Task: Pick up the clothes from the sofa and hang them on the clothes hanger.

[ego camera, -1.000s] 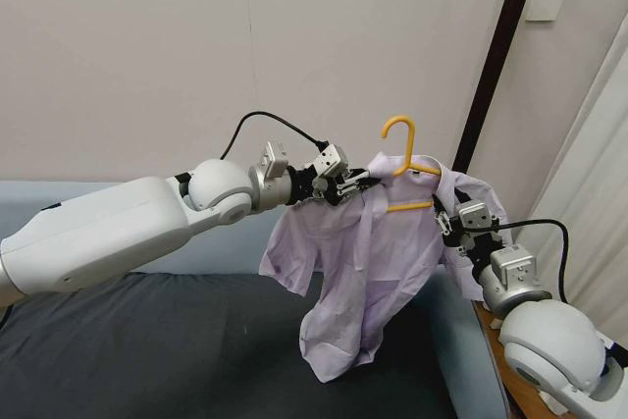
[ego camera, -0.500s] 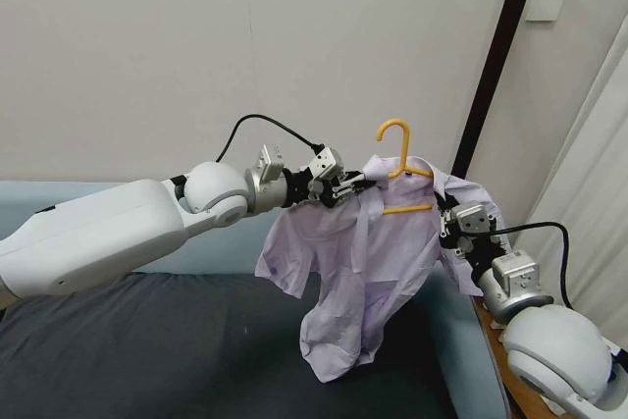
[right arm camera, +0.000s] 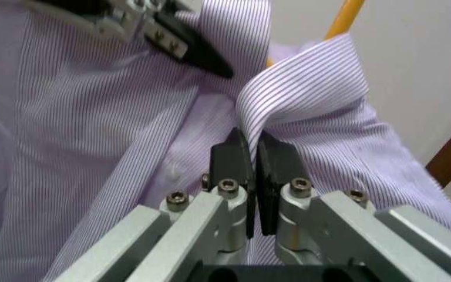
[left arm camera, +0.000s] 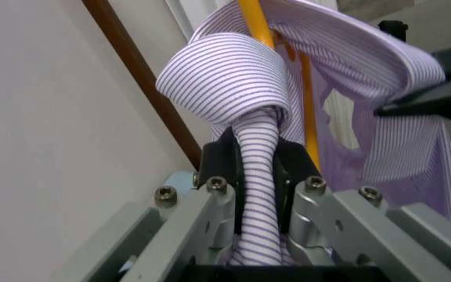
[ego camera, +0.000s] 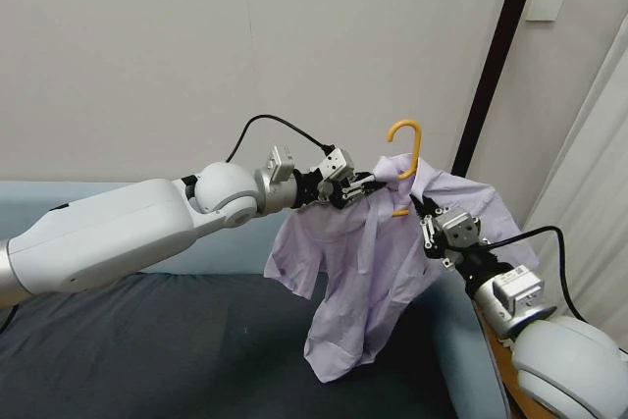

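A lilac striped shirt [ego camera: 358, 277] hangs in the air on a yellow hanger [ego camera: 409, 140], above the sofa's right end. My left gripper [ego camera: 361, 186] reaches in from the left and is shut on a rolled fold of the shirt [left arm camera: 255, 194] by the collar. My right gripper [ego camera: 428, 224] comes up from the lower right and is shut on the collar's other side [right arm camera: 304, 88]. In the left wrist view the hanger [left arm camera: 252, 17] runs behind the fold held in that gripper [left arm camera: 255, 154]. The right wrist view has its gripper [right arm camera: 253, 157] pinching fabric, with the left gripper [right arm camera: 180, 42] beyond.
A sofa with a dark seat cushion [ego camera: 147, 350] and pale blue back [ego camera: 39, 198] lies below. A dark slanted rack pole [ego camera: 493, 61] stands at the right against the plain wall. A pale curtain [ego camera: 589, 183] hangs at the far right.
The shirt's front now covers more of the hanger's bar, and the hook has shifted slightly right. My right gripper has moved left and in toward the collar. The shirt swung with them.
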{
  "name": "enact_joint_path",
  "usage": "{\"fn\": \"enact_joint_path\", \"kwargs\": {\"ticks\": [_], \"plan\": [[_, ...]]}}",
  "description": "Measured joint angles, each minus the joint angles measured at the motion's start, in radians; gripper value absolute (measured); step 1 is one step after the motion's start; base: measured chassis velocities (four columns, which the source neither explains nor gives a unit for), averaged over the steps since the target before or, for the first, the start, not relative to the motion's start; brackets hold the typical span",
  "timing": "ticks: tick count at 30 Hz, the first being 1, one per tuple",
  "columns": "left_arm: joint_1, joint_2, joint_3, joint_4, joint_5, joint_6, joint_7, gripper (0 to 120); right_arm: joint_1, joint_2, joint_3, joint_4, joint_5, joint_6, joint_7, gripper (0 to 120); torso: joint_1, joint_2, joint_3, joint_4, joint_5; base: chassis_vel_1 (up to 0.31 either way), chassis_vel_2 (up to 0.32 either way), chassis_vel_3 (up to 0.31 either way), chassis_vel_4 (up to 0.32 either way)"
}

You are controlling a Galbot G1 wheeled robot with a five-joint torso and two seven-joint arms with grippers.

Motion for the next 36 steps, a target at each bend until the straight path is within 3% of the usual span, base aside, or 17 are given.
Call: {"fn": "enact_joint_path", "kwargs": {"ticks": [8, 12, 14, 17, 20, 24, 29, 36], "plan": [[-0.036, 0.016, -0.004, 0.001, -0.008, -0.018, 0.033, 7, 0.055, -0.061, 0.007, 0.034, 0.073, 0.000, -0.014, 0, 0.000, 0.000, 0.000, 0.0002, -0.0002, 0.000, 0.000, 0.000, 0.000], [-0.022, 0.021, -0.017, 0.001, -0.009, -0.026, 0.036, 7, 0.055, -0.100, 0.020, 0.060, 0.107, 0.005, -0.035, 11, 0.000, 0.000, 0.000, 0.0001, 0.0000, 0.000, 0.000, 0.000, 0.000], [0.001, 0.029, -0.032, 0.002, -0.006, -0.036, 0.038, 7, 0.029, -0.154, 0.038, 0.095, 0.119, 0.004, -0.079, 22, 0.000, 0.000, 0.000, -0.0001, -0.0004, 0.000, 0.000, 0.000, 0.000], [0.011, 0.035, -0.040, 0.002, -0.002, -0.042, 0.043, 7, 0.017, -0.173, 0.043, 0.106, 0.117, 0.004, -0.082, 29, 0.000, 0.000, 0.000, -0.0001, -0.0003, 0.000, 0.000, 0.000, 0.000], [0.026, 0.056, -0.063, -0.010, -0.001, -0.048, 0.046, 7, -0.004, -0.206, 0.050, 0.122, 0.160, -0.017, -0.042, 43, 0.000, 0.000, 0.000, 0.0000, -0.0004, 0.000, 0.000, 0.000, 0.000], [0.027, 0.073, -0.073, -0.023, -0.005, -0.048, 0.046, 7, -0.008, -0.204, 0.050, 0.118, 0.211, -0.042, 0.008, 53, 0.000, 0.000, 0.000, 0.0001, -0.0003, 0.000, 0.000, 0.000, 0.000], [0.032, 0.121, -0.083, -0.059, -0.008, -0.048, 0.060, 7, -0.007, -0.181, 0.071, 0.118, 0.331, -0.012, 0.111, 75, 0.000, 0.000, 0.000, -0.0002, 0.0000, 0.000, 0.000, 0.000, 0.000], [0.047, 0.177, -0.100, -0.059, -0.003, -0.069, 0.097, 7, 0.001, -0.231, 0.129, 0.161, 0.423, 0.040, 0.098, 97, 0.000, 0.000, 0.000, 0.0003, 0.0000, 0.000, 0.000, 0.000, 0.000]]}}
